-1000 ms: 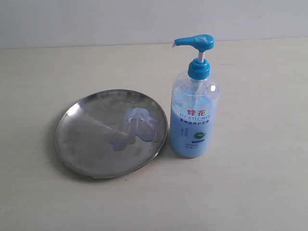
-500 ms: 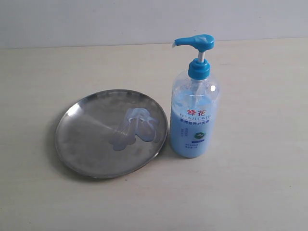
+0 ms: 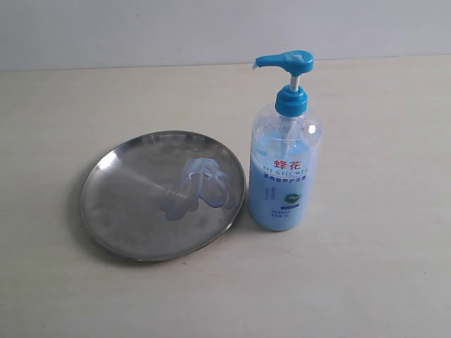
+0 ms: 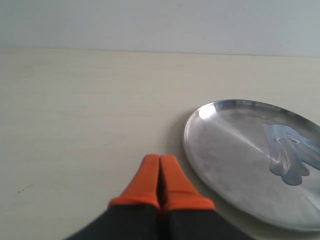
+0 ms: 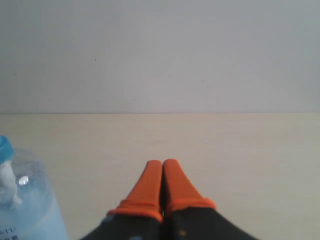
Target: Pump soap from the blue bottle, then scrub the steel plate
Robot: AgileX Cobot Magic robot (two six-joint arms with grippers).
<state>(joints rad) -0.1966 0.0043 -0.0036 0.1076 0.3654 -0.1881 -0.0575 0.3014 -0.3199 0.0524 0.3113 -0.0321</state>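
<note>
- The left claw [image 4: 160,172] is clenched, its orange tips pressed together with nothing between them, low over the bench [image 4: 75,125] and just beside the rim of the steel plate [image 4: 225,165].
- The right claw [image 5: 162,175] is clenched the same way and empty, near the blue bottle [image 5: 25,210].
- The bottle stands upright on the bench at the plate's right edge, seen from the exterior view, with its spout turned toward the plate.
- The soap [image 3: 197,186] lies in glossy smears on the plate's right half.

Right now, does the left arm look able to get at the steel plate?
Probably yes. The shut left fingers sit beside the steel plate, with only bare table between them; the blue bottle stands on the plate's other side.
</note>
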